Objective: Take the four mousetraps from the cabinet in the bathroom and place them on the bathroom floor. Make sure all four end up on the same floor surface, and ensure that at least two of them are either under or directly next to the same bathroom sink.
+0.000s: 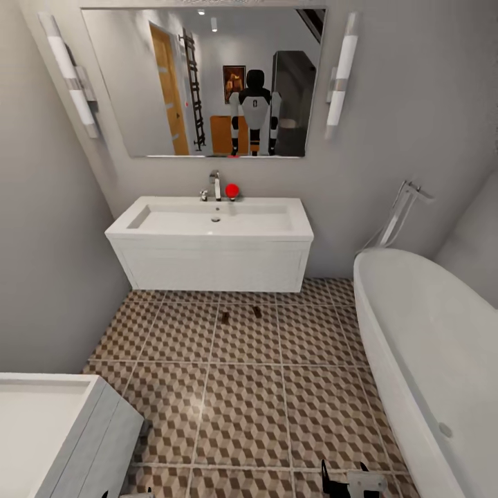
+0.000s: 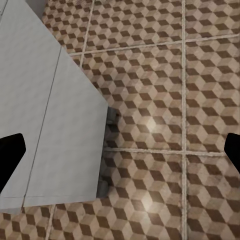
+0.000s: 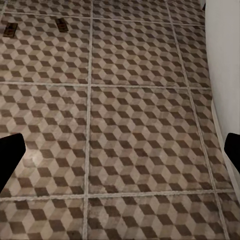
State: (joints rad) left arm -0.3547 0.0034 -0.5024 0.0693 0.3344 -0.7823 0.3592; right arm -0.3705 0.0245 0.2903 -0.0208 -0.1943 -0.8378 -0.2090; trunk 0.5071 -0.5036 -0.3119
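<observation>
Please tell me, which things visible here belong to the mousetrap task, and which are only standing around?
Belong to the job:
- two mousetraps, lying apart in front of the sink
- sink
- bathroom floor

Just there:
- bathtub
- mirror
- red object by the tap
- white block

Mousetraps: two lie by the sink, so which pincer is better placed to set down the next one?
Neither yet: left pincer and right pincer are both open and empty. The right faces the mousetraps over bare floor.
</observation>
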